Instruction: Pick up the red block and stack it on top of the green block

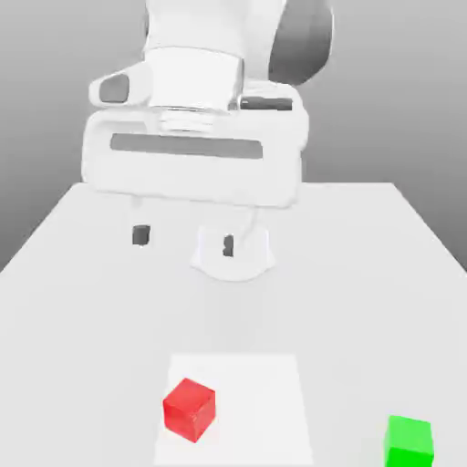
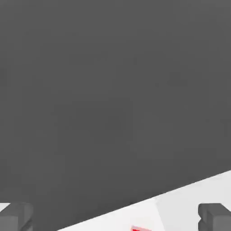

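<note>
White table [image 1: 383,274] with two blocks

A red block [image 1: 190,409] lies on a paler square patch [image 1: 264,401]; a green block [image 1: 409,441] sits well apart toward the exterior view's right.

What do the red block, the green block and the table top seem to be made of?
Red block: flat, matte colour with no grain or gloss, possibly painted wood or plastic; a render leaves it open. Green block: the same plain, matte look, brighter in tone. Table: smooth pale grey-white surface, no texture or reflections, like a matte laminate.
</note>
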